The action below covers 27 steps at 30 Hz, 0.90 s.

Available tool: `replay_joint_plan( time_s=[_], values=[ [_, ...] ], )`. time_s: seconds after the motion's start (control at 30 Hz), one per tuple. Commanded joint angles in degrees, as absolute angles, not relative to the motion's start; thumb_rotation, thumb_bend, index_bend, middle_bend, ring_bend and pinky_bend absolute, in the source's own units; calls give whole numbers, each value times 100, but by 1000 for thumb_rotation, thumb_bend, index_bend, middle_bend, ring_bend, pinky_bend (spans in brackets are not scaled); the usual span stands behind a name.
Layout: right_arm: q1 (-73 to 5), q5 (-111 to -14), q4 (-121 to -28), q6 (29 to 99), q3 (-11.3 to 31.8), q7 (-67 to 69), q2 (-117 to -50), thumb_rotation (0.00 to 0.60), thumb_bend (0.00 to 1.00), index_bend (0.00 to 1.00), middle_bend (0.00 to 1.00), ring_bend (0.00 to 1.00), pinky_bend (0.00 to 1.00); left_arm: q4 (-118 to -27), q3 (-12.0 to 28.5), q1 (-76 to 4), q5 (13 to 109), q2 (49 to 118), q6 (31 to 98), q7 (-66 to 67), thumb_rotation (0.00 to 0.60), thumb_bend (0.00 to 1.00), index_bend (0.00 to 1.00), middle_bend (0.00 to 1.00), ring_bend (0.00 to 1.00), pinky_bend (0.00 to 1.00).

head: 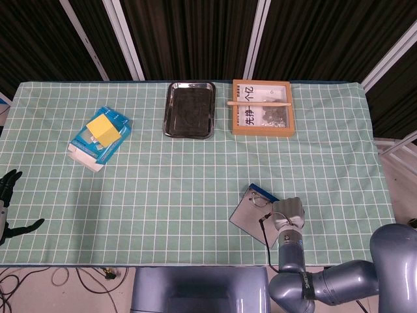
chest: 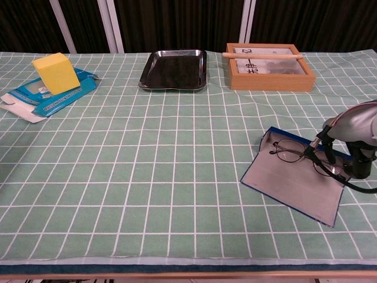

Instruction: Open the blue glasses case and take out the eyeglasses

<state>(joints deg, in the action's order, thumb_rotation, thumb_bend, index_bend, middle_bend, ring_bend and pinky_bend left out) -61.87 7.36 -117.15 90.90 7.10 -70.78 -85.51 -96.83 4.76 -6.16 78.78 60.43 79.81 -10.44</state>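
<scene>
- A table (head: 195,163) covered with a green cloth marked in a white grid.
- Behind it, a dark ribbed wall (head: 195,32) crossed by pale slanting metal bars (head: 124,39).
- Cables (head: 39,280) lie on the pale floor (head: 65,290) beneath the near edge.

Right robot hand (chest: 353,144): fingers visible, arm cut by chest view's right edge; grip on eyeglasses (chest: 294,154) cannot be told. Left robot hand (head: 8,202): clipped at head view's left edge. Lettering in wooden box (head: 262,107) large enough to read.
</scene>
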Motion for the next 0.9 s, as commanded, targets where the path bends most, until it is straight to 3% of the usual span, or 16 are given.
replay_joint_plan(
  time_s=[0.03,0.9],
  values=[
    [-6140,792,-11612,9040,752,-7140,-8517,600,533,340,891,956,1000,-9686,476,-613,7879,6040,7984,-1048,600,14,0,0,0,0],
    [-5807,668,-10952,8462,1155,-7022,-8405,600,534,295,889,947,1000,-9690,491,-610,7868,6032,7985,-1061,600,14,0,0,0,0]
  ],
)
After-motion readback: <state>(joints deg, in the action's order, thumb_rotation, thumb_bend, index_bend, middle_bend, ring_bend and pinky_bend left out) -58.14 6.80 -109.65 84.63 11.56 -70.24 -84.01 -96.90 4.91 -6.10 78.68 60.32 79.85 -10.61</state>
